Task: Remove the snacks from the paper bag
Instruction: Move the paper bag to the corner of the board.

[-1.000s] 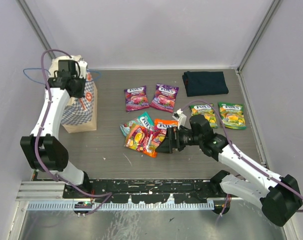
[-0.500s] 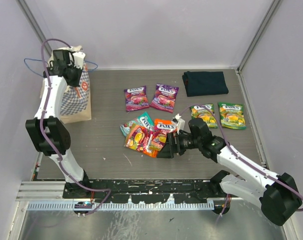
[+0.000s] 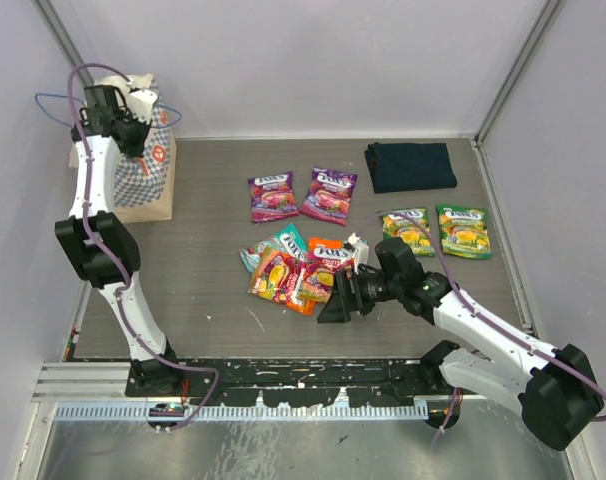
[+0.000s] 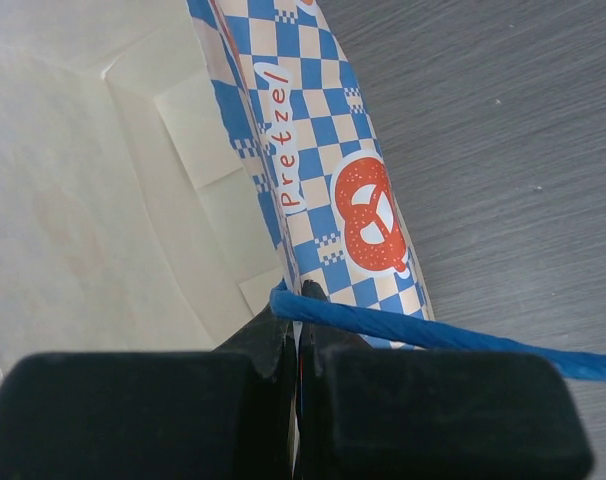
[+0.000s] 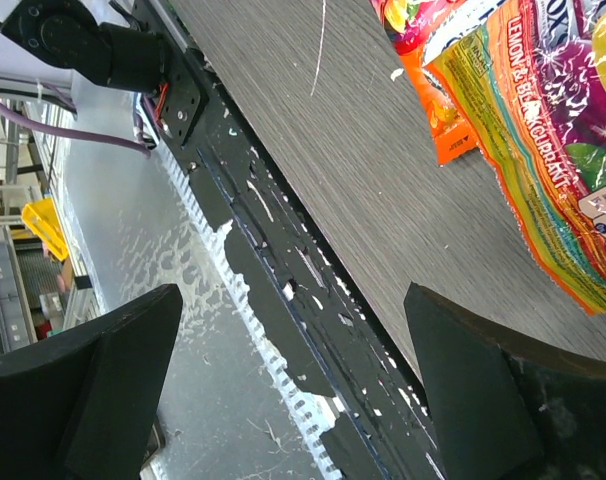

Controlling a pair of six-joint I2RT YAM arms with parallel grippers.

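The paper bag (image 3: 148, 185) stands at the back left, cream with a blue checkered band. My left gripper (image 3: 131, 108) is shut on its top rim. In the left wrist view the fingers (image 4: 301, 300) pinch the bag's wall (image 4: 323, 150) beside a blue cord handle (image 4: 453, 338). Snacks lie on the table: two purple packets (image 3: 271, 195) (image 3: 329, 193), two green ones (image 3: 406, 228) (image 3: 463, 230), and an overlapping pile (image 3: 295, 268) with teal and orange-red packets. My right gripper (image 3: 333, 303) is open and empty just in front of the pile. Packet edges (image 5: 543, 130) show in the right wrist view.
A dark navy folded cloth (image 3: 410, 165) lies at the back right. The cell's walls stand close behind and left of the bag. The table's near edge with a black rail (image 5: 283, 300) lies near my right gripper (image 5: 293, 290).
My left arm has swung the bag further back and to the left, its grip unchanged. My right gripper has come down a little beside the pile.
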